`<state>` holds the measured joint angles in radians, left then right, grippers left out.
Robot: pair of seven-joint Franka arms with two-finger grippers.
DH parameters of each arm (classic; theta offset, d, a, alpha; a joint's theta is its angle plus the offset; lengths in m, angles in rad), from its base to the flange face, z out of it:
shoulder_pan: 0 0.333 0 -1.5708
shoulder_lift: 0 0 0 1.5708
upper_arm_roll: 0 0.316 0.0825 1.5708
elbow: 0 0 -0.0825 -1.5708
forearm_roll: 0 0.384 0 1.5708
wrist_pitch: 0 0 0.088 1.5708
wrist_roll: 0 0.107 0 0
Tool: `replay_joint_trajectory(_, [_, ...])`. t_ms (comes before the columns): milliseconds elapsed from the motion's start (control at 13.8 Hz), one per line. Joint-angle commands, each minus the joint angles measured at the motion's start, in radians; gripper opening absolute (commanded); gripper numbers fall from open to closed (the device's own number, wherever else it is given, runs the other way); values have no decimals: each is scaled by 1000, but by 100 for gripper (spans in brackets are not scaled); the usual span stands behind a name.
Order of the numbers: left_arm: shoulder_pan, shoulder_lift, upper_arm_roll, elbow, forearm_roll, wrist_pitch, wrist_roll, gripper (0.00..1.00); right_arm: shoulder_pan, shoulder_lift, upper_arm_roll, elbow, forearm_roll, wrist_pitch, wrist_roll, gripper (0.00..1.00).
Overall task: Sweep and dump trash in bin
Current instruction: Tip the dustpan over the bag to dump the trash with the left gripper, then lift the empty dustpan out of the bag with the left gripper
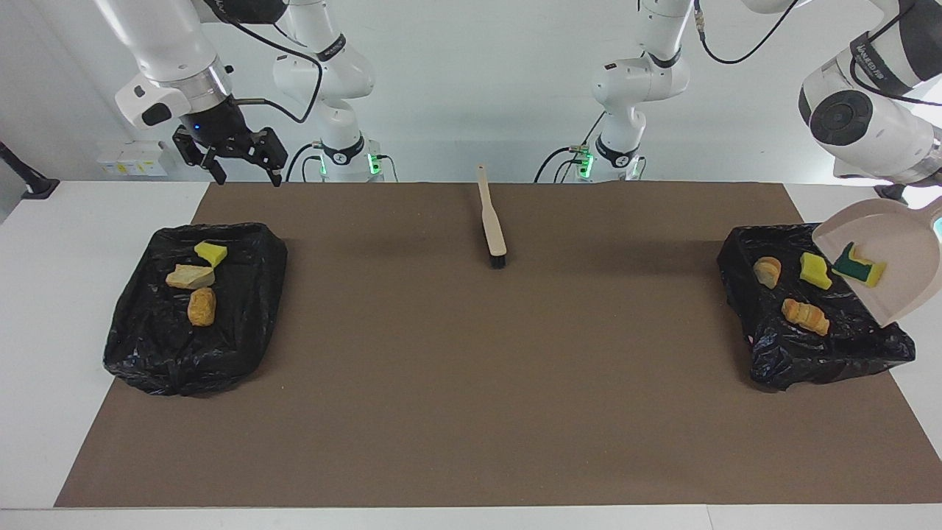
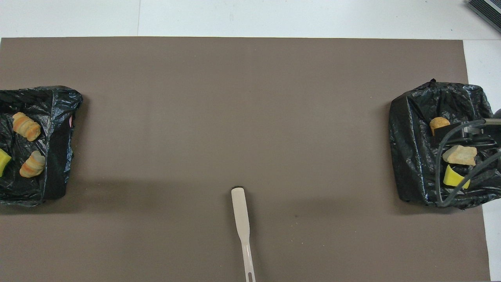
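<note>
My left gripper (image 1: 933, 215), at the view's edge, holds the beige dustpan (image 1: 894, 276) tilted over the black-bagged bin (image 1: 824, 353) at the left arm's end. A yellow chunk with a green face (image 1: 858, 266) lies in the pan. In that bin lie two orange chunks (image 1: 767, 271) (image 1: 805, 316) and a yellow one (image 1: 815, 270). My right gripper (image 1: 243, 163) is open and empty, raised over the table's edge by the other black-bagged bin (image 1: 147, 353), which holds a yellow (image 1: 211, 253), a tan (image 1: 190, 277) and an orange chunk (image 1: 202, 306).
The beige brush (image 1: 491, 221) with black bristles lies on the brown mat (image 1: 471, 383) at mid table, near the robots; it also shows in the overhead view (image 2: 242, 223). Both bins (image 2: 51, 117) (image 2: 407, 129) sit at the mat's ends.
</note>
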<state>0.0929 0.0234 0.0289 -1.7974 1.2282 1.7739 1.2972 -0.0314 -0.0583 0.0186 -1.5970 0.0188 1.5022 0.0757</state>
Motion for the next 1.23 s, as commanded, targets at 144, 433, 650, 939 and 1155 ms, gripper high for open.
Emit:
replay_joint_trajectory(144, [-125,-3,12,12,74,-132,-6,0,-10,-20,3,-29,18,27,12,100])
replay_joint_trajectory(433, [-125,-2,5,76,-46,-111,7,0,-10,-20,1,-29,18,27,12,100])
replay_joint_trajectory(650, [-116,-2,6,188,-258,-114,66,0,-10,-20,1,-29,18,27,12,100])
replay_joint_trajectory(939, [-88,-20,23,254,-608,-120,64,0,-10,-20,3,-29,18,29,12,100])
replay_joint_trajectory(1155, [-84,-45,22,240,-766,-131,-143,0,-10,-20,1,-29,18,27,12,100])
